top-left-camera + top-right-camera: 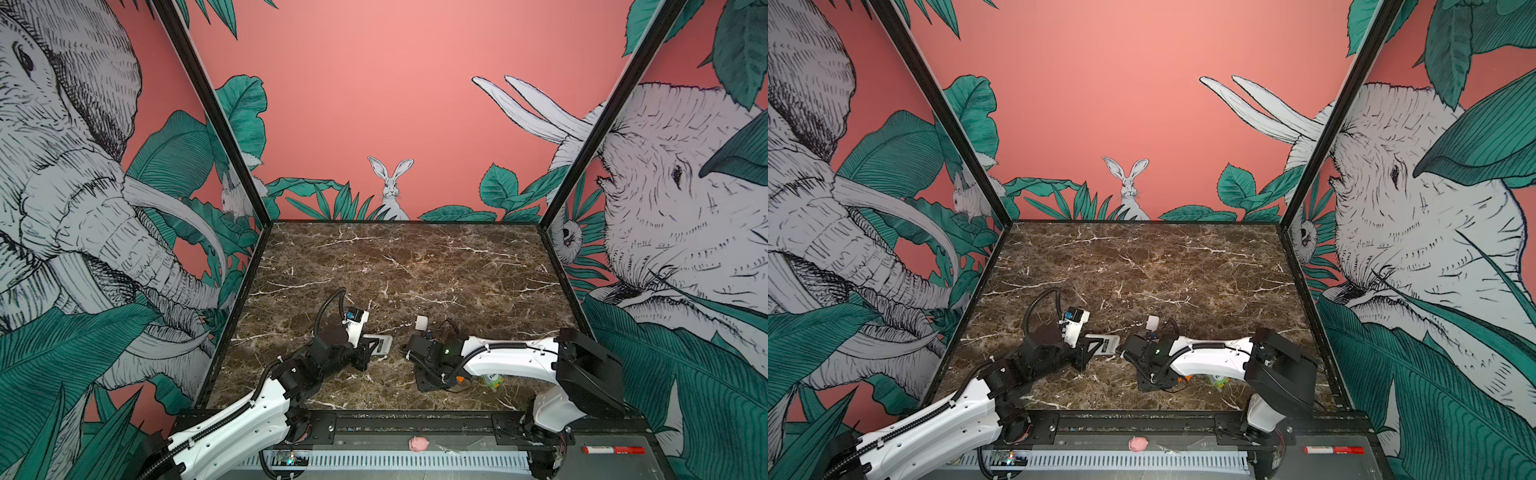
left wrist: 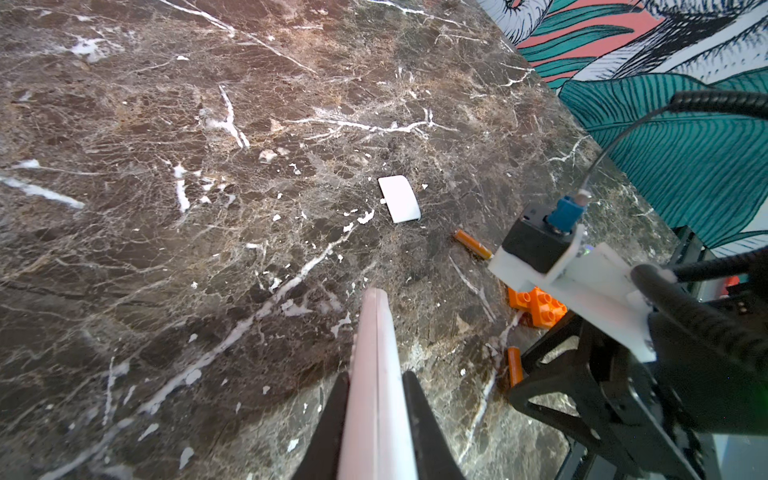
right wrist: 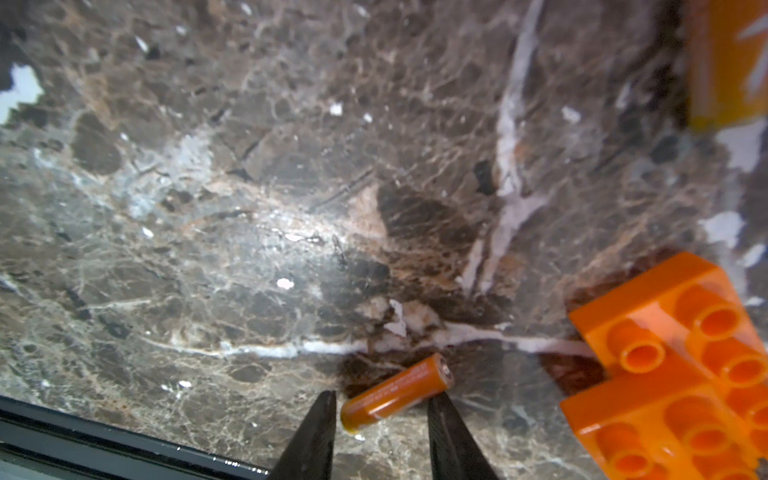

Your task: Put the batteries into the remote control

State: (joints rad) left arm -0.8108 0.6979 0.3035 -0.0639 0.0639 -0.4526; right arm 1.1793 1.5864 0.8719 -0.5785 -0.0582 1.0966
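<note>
Left gripper (image 2: 376, 376) fingers clamped on the remote control (image 2: 376, 332), held edge-on. Right gripper (image 3: 382, 398) tips narrowly parted either side of a battery (image 3: 395, 392) lying flat on the marble table (image 2: 208, 208), not squeezing it. Just beside: orange toy brick (image 3: 665, 374). Farther out, second battery (image 2: 471, 245) near a white battery cover (image 2: 399, 199).

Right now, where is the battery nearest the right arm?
In the right wrist view the battery lies on the table between the right fingers, with the orange brick beside it; both top views hide it under the right arm.
</note>
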